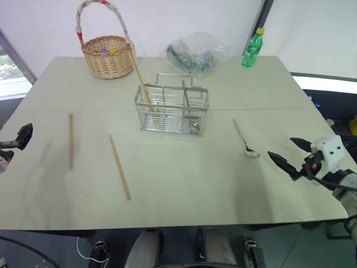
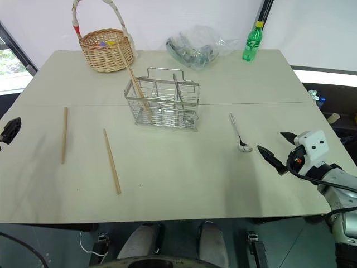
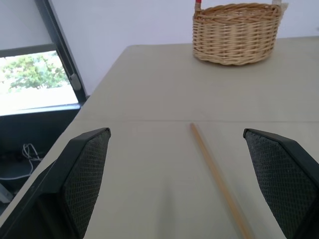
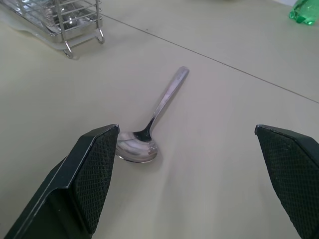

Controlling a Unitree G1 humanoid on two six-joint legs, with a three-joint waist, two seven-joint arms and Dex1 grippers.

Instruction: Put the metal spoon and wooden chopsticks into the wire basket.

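Standing in the wire basket (image 1: 172, 109) is one chopstick (image 1: 140, 79), leaning out of its left compartment; two wooden chopsticks (image 1: 119, 166) and the metal spoon (image 1: 245, 139) lie on the desk (image 1: 184, 178), left to do; right gripper (image 1: 289, 152) released near the spoon; left gripper (image 3: 184, 184) released, empty.

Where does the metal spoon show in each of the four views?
Left eye: metal spoon right of centre, right of the wire basket.
Right eye: same place.
Left wrist: not in it.
Right wrist: centre, bowl nearest the camera.
Shared landmark: the wire basket.
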